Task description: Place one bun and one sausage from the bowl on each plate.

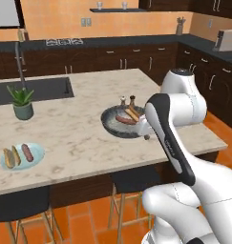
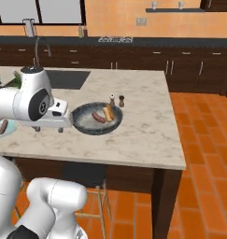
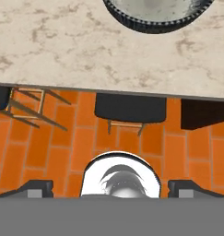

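The wide dark bowl (image 1: 109,125) (image 2: 82,122) sits on the marble island and holds a brown sausage (image 1: 124,119) (image 2: 98,116) and a tan bun (image 1: 132,113) (image 2: 109,112). Its rim (image 3: 155,24) shows at the top of the hand view. A pale blue plate (image 1: 36,151) near the island's front left carries a bun (image 1: 10,157) and a sausage (image 1: 27,152); the arm partly hides this plate (image 2: 8,130) in the right base view. My gripper (image 1: 146,135) (image 2: 50,129) (image 3: 113,189) hangs open and empty high up, in front of the island's near edge, well short of the bowl.
Salt and pepper shakers (image 1: 127,100) (image 2: 117,100) stand right behind the bowl. A potted plant (image 1: 22,103) and a sink (image 1: 34,89) lie at the far left. The island's front edge (image 3: 109,90) has dark stools (image 3: 130,107) under it.
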